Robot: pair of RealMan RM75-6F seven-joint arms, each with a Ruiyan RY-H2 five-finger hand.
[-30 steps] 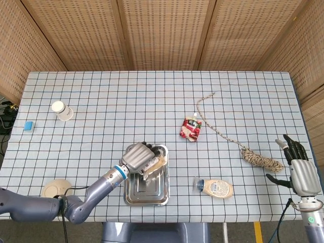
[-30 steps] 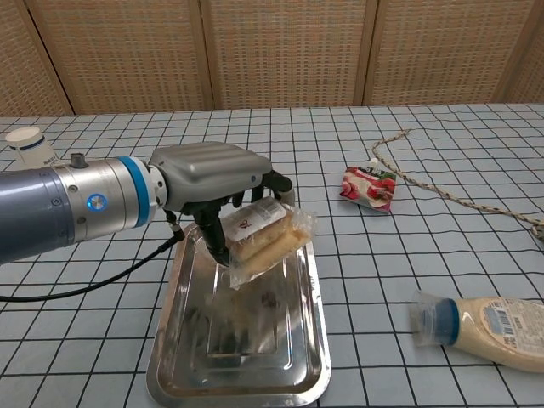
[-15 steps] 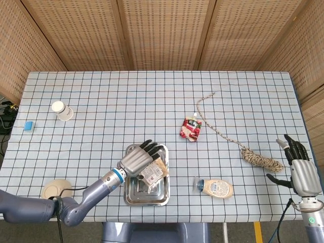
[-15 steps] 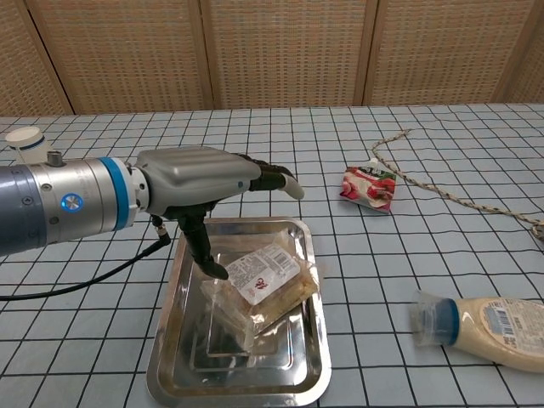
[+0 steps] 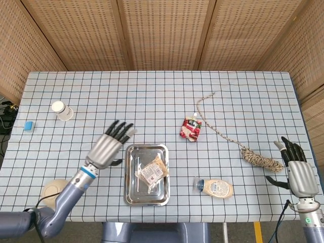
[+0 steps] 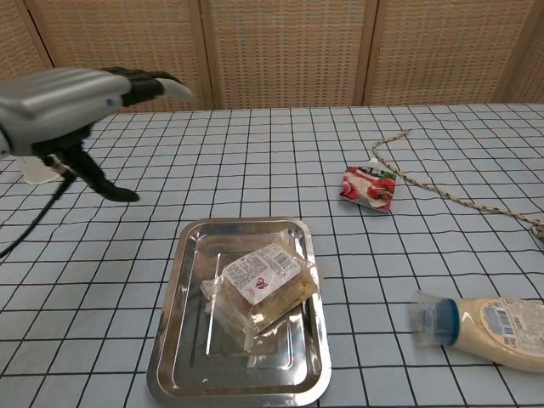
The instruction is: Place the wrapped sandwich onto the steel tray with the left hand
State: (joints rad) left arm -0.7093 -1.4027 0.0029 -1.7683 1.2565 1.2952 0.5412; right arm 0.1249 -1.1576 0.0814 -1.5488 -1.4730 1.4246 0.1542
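The wrapped sandwich (image 5: pixel 153 171) (image 6: pixel 259 287) lies inside the steel tray (image 5: pixel 132 195) (image 6: pixel 183 340), tilted across its middle, with nothing touching it. My left hand (image 5: pixel 109 146) (image 6: pixel 72 98) hovers to the left of the tray, fingers spread and holding nothing. My right hand (image 5: pixel 295 169) is at the table's right edge, far from the tray, fingers apart and empty; the chest view does not show it.
A red pouch (image 5: pixel 191 127) (image 6: pixel 368 187) and a rope (image 5: pixel 251 155) lie right of the tray. A sauce bottle (image 5: pixel 216 188) (image 6: pixel 489 320) lies on its side at front right. A white cup (image 5: pixel 61 110), a blue item (image 5: pixel 29 125) and a round disc (image 5: pixel 53 189) sit at the left.
My left hand let go of the sandwich, which dropped onto the tray. The hand then opened and drew back to the left, away from the tray. The right hand barely moved.
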